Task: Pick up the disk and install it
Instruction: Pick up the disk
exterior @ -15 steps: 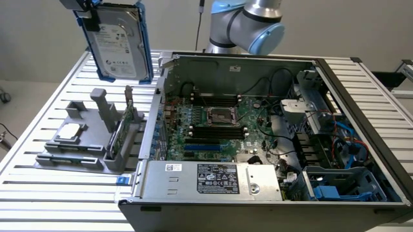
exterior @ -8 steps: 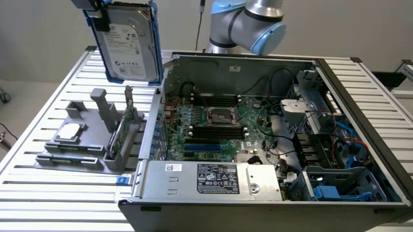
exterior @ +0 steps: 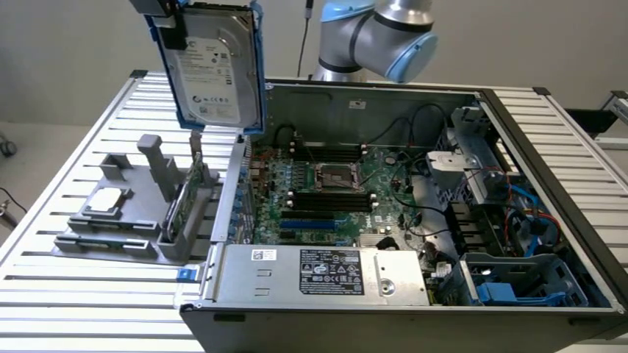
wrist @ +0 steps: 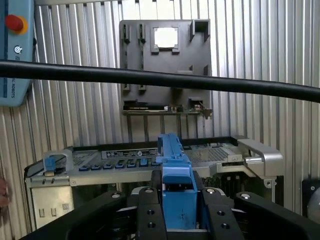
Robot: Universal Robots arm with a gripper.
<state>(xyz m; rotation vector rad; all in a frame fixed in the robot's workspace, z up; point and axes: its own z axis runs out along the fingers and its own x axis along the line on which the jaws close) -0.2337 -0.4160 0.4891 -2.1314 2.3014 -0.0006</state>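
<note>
Gripper: black two-fingered gripper (wrist: 178,202), jaws clamped on the blue carrier's edge, holding it.
Disk: flat rectangular silver-grey metal hard drive (exterior: 211,66) with a white printed label, framed in bright blue plastic; it hangs on edge in the air.
Place: eleven o'clock of the open metal computer case (exterior: 334,110).
Surroundings: grey plastic fixture (exterior: 128,220) at the drive's seven o'clock, on the slatted metal table (exterior: 59,294).
</note>
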